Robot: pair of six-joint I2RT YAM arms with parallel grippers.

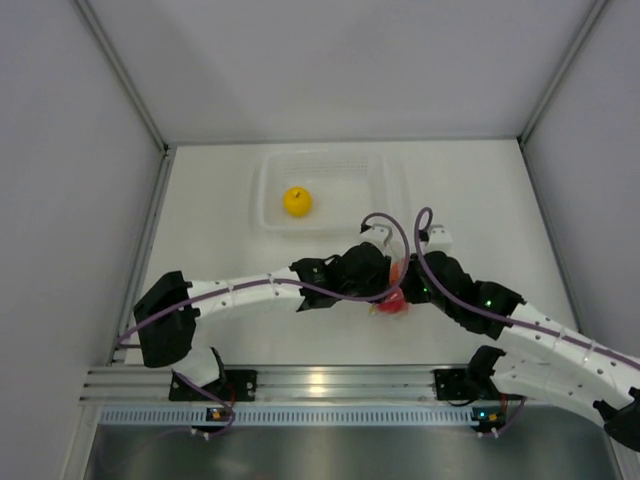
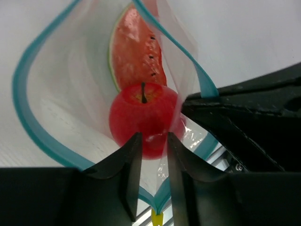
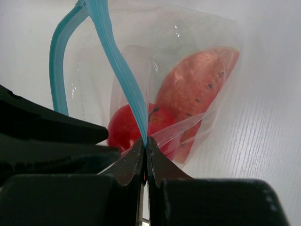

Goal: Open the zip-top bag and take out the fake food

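- White walls close in three sides of a white table [image 1: 220, 280], and we see both arms meeting near its middle, in front of a clear tray [image 1: 262, 190].
- One yellow fruit [image 1: 297, 201] already lies in that tray, well apart from the arms.
- We find the bag [image 2: 61, 103] between the two claws, its mouth spread into a wide loop.
- Our right claw [image 3: 146, 146] is clamped tight on the teal zip strip [image 3: 120, 70], drawing one lip aside.
- Our left claw [image 2: 153, 141] is narrow, with a gap showing. The near lip runs down between its fingers, but we cannot tell whether it grips.
- A red apple [image 2: 141, 117] sits straight ahead of the left claw, just past its tips and wider than the gap.
- Behind the apple lies a melon slice [image 2: 138, 52], its long axis running away from the claw toward the bag's closed end.
- We judge the left arm nearer both pieces, and the apple must come out first.
- Room is tight: film on both sides, the right claw close alongside. Bare table lies to the left.
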